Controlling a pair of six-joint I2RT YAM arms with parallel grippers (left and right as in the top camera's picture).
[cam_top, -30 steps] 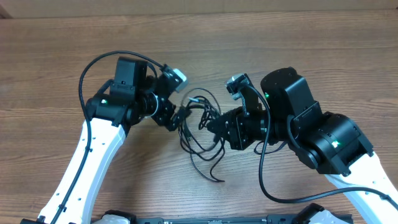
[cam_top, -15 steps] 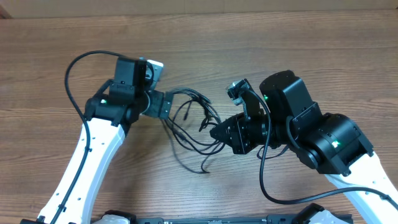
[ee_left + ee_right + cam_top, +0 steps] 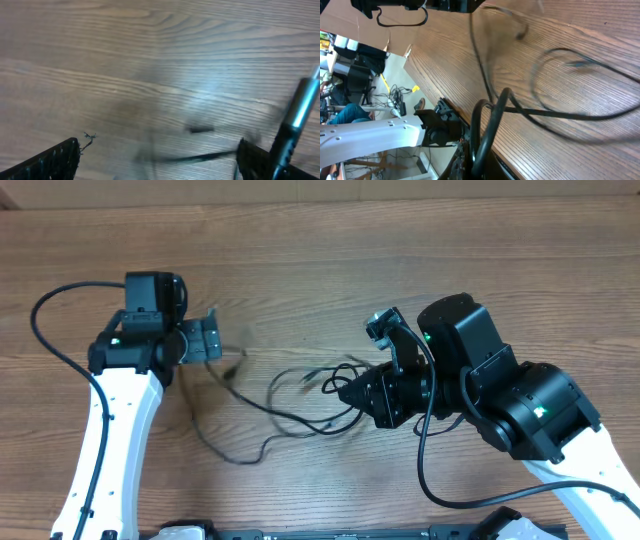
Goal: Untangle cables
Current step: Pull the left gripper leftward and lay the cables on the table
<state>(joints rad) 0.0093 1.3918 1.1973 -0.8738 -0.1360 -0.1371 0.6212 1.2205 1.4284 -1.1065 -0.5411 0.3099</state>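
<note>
Thin black cables [image 3: 300,430] trail across the wooden table from my right gripper [image 3: 347,392] toward the left. One small plug end [image 3: 229,366] lies just below my left gripper [image 3: 214,338]. The left gripper is open, its fingers [image 3: 59,161] wide apart, and a blurred cable [image 3: 200,158] runs between them near the table. A plug with a shiny tip [image 3: 301,102] stands beside its right finger. My right gripper [image 3: 485,167] is shut on a loop of cables [image 3: 492,117]. From there further strands [image 3: 560,50] curve over the table.
The left arm's own thick wire [image 3: 55,315] loops out to the left. The bulky right arm [image 3: 510,395] fills the right side of the table. The table's front edge [image 3: 435,95] drops to a floor with clutter.
My left gripper has swung well to the left, away from the right gripper. The bunched cables have been drawn out leftward and now lie spread. The right arm has stayed put.
</note>
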